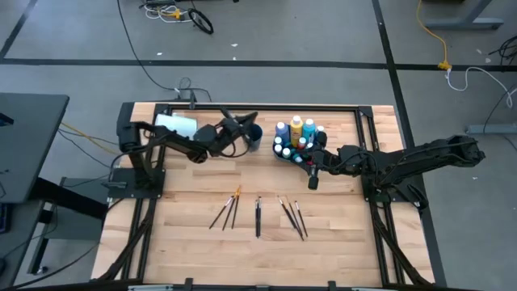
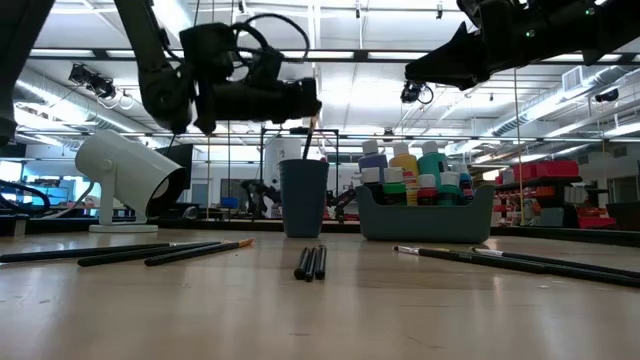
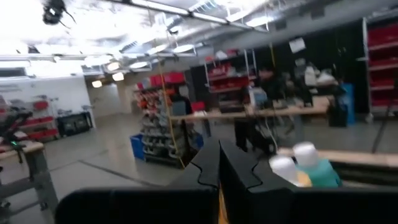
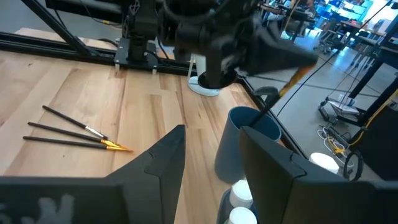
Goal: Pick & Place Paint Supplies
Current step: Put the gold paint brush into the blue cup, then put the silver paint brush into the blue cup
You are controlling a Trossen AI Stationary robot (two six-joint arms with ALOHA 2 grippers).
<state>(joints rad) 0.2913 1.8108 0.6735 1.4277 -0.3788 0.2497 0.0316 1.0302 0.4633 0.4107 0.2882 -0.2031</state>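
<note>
Left pincer [image 4: 273,62], clamped on an orange-bristled paintbrush [image 4: 292,78], hung over the blue cup [image 4: 245,146]; release into it seemed next. Right pincer [image 1: 313,176], parted and empty, waited beside the bottle bin [image 2: 425,215]. Other brushes [image 1: 257,214] lay on the tabletop [image 1: 186,234].

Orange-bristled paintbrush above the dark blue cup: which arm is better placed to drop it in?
The left. Its pincer is shut on the orange-bristled paintbrush, whose tip hangs directly over the dark blue cup. The right pincer is open, holds nothing, and sits beside the grey bin of paint bottles.
</note>
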